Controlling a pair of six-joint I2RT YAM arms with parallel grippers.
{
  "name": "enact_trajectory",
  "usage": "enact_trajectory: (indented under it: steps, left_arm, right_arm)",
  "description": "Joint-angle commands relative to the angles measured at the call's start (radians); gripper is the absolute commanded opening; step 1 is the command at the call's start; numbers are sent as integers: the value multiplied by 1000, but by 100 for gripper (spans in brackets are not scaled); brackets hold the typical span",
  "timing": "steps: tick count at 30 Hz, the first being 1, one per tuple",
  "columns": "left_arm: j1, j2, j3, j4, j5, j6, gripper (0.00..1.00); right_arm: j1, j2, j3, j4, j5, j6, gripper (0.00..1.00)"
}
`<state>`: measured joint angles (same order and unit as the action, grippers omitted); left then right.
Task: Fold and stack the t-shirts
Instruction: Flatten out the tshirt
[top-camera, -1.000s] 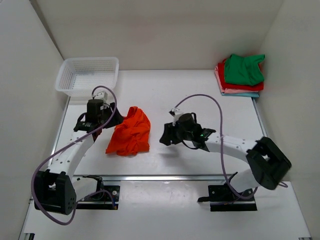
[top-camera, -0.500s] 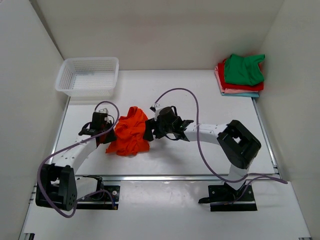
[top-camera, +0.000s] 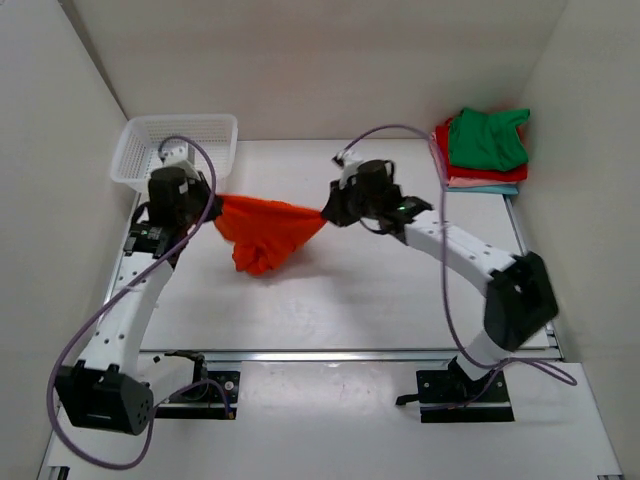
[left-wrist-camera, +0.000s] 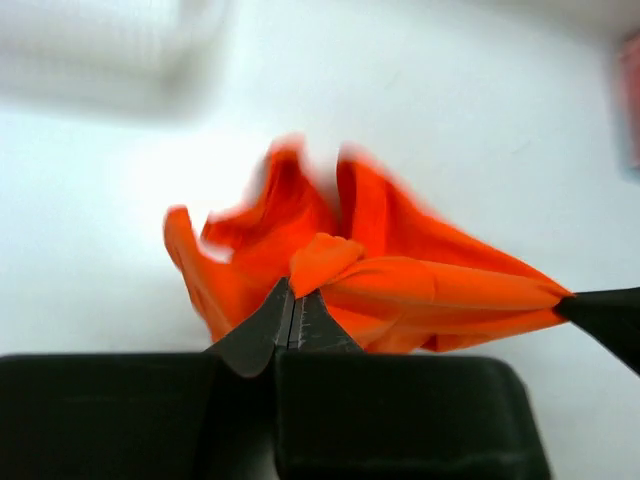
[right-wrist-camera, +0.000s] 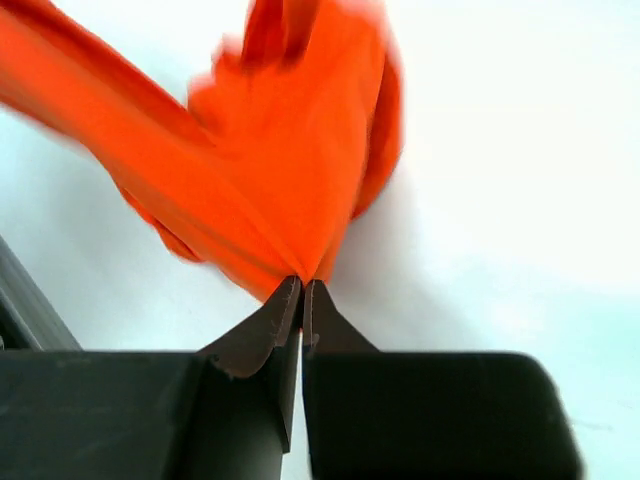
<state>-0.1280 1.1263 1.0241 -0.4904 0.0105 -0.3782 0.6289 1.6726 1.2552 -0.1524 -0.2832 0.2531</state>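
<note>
The bright orange t-shirt (top-camera: 265, 230) hangs stretched between my two grippers above the table, its bulk sagging toward the near side. My left gripper (top-camera: 212, 204) is shut on the shirt's left end, and the wrist view shows cloth (left-wrist-camera: 400, 290) pinched at the left gripper's (left-wrist-camera: 296, 290) tips. My right gripper (top-camera: 324, 213) is shut on the right end; orange cloth (right-wrist-camera: 290, 170) fans out from the right gripper's (right-wrist-camera: 301, 284) closed tips. A folded stack of t-shirts (top-camera: 483, 150), green on top over red, pink and light blue, lies at the table's far right corner.
A white mesh basket (top-camera: 176, 152) stands at the far left corner, just behind my left arm. White walls close in the table on the left, back and right. A metal rail (top-camera: 330, 354) runs along the near edge.
Both grippers closed on the orange t-shirt and lifted it off the table, moving away from me and apart, so the crumpled shirt is now pulled out between them.
</note>
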Motion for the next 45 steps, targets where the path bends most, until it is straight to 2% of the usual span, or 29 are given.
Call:
enact_trajectory:
  steps: [1, 3, 8, 11, 14, 16, 20, 23, 24, 25, 26, 29, 30, 32, 33, 36, 40, 43, 45]
  left_arm:
    - [-8, -98, 187, 7, 20, 48, 0]
    - [-30, -126, 261, 12, 81, 61, 0]
    - [-33, -192, 445, 23, 111, 45, 0]
    - [-38, -210, 546, 9, 117, 38, 0]
    - [-45, -192, 587, 6, 144, 16, 0]
    - [-36, -184, 556, 30, 147, 9, 0]
    - [-25, -148, 376, 70, 146, -37, 0]
    - [2, -102, 207, 133, 143, -82, 0]
    - [14, -39, 101, 156, 146, -90, 0]
    - [22, -16, 59, 159, 154, -87, 0]
    - [16, -8, 13, 168, 157, -82, 0]
    - [21, -31, -83, 219, 112, -91, 0]
    - [24, -39, -103, 219, 108, -93, 0]
    - [31, -46, -107, 211, 101, -79, 0]
    - [33, -48, -102, 193, 100, -73, 0]
    - [30, -63, -108, 176, 97, -47, 0]
    - [31, -114, -147, 182, 98, -70, 0]
    - [36, -129, -176, 187, 114, -71, 0]
    - [36, -140, -185, 187, 120, -80, 0]
  right_arm:
    - [-83, -274, 56, -81, 140, -107, 0]
    - [-122, -379, 44, -90, 176, -141, 0]
    - [-166, -589, 81, -144, 228, -204, 0]
    - [-189, -646, 141, -173, 240, -218, 0]
    - [-276, -642, 203, -174, 146, -199, 0]
    - [-342, -605, 223, -173, 58, -189, 0]
    - [-304, -453, 247, -173, 68, -247, 0]
    - [-299, -274, 301, -177, 62, -300, 0]
    - [-260, -166, 338, -221, 160, -323, 8]
    - [-247, -143, 304, -229, 162, -331, 23]
    - [-215, -149, 282, -219, 158, -316, 28]
    - [-60, -241, -70, -89, 133, -209, 22]
    - [-32, -281, -200, -22, 141, -195, 24]
    - [57, -300, -342, 20, 176, -118, 31]
    - [90, -289, -364, 31, 174, -106, 35]
    - [103, -268, -471, 16, 161, -26, 39]
    - [130, -281, -566, 27, 174, 26, 59]
    - [131, -251, -583, 57, 147, 22, 63]
    - [135, -205, -571, 65, 144, 17, 61]
